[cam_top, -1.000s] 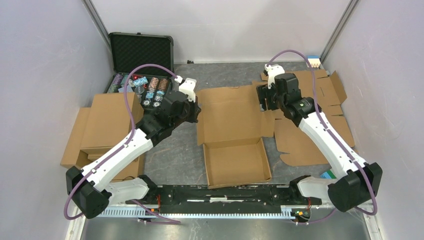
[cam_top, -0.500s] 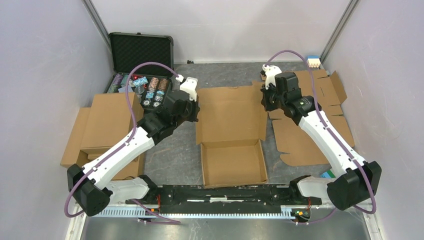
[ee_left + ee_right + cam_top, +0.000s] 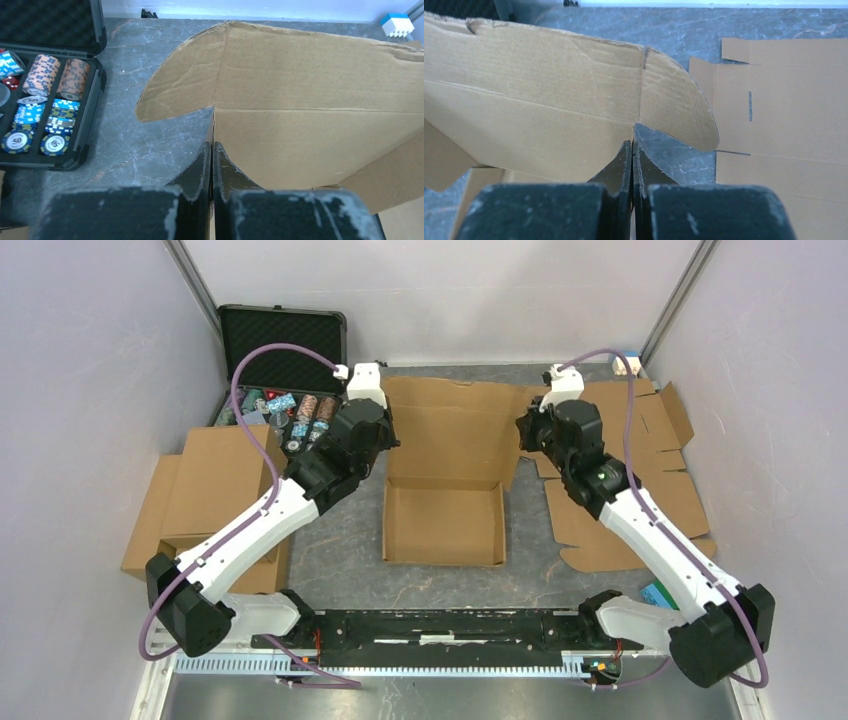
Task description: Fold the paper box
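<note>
Paper box (image 3: 443, 525) lies mid-table between the arms, its shallow tray formed. In the last second it has slid away from the arm bases, and its lid (image 3: 450, 425) now appears raised off the table (image 3: 345, 550). The right gripper (image 3: 632, 145) has just pinched shut on the lid's right edge beside the rounded ear flap (image 3: 676, 107), while the left gripper (image 3: 212, 150) stays pinched on the left edge. With both sides held, the lid looks ready to swing over the tray.
</note>
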{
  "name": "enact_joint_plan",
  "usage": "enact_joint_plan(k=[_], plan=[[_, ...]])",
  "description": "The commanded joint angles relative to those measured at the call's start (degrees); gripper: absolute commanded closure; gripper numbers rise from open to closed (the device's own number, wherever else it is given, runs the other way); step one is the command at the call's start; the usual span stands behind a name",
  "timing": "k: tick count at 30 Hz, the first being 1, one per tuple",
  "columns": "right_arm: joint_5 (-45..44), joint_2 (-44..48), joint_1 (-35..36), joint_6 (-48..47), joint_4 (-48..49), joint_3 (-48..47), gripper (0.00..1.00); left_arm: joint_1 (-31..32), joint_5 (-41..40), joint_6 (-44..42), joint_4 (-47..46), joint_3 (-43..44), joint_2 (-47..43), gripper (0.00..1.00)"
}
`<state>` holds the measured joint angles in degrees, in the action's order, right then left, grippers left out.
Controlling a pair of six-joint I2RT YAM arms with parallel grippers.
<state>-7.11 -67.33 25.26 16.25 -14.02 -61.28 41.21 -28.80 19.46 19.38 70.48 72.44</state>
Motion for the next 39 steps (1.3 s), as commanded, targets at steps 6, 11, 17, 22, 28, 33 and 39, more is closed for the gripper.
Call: enact_joint_plan(k=[6,11,17,22,28,33,39], plan=[[-14.2,6.2,6.8,5.9,35.1,16.4,1.00,0.5,-4.8,3.2,-30.2,-15.1,-3.4,0.98],[-16.2,8.2,9.5,5.9,45.6,25.2,1.00,0.9,-4.8,5.7,-41.7,-24.0,-6.0,0.98],[-20.0,11.9,12.6,8.6,45.1,30.0,1.00,2.4,-5.4,9.2,-42.2,-28.5,-9.4,0.98],[-25.0,14.8,14.5,15.8,37.8,30.3,1.00,3.9,-5.0,11.2,-41.5,-32.3,-12.9,0.98],[-31.1,14.4,17.9,23.4,28.3,27.7,1.00,5.4,-5.0,12.1,-40.2,-35.5,-16.5,0.98],[-32.5,14.3,21.2,25.0,25.2,26.8,1.00,6.5,-4.0,12.6,-38.2,-37.4,-18.8,0.98],[-32.8,16.4,23.4,25.5,24.0,30.6,1.00,7.6,-3.5,14.7,-35.2,-40.6,-22.0,0.98]])
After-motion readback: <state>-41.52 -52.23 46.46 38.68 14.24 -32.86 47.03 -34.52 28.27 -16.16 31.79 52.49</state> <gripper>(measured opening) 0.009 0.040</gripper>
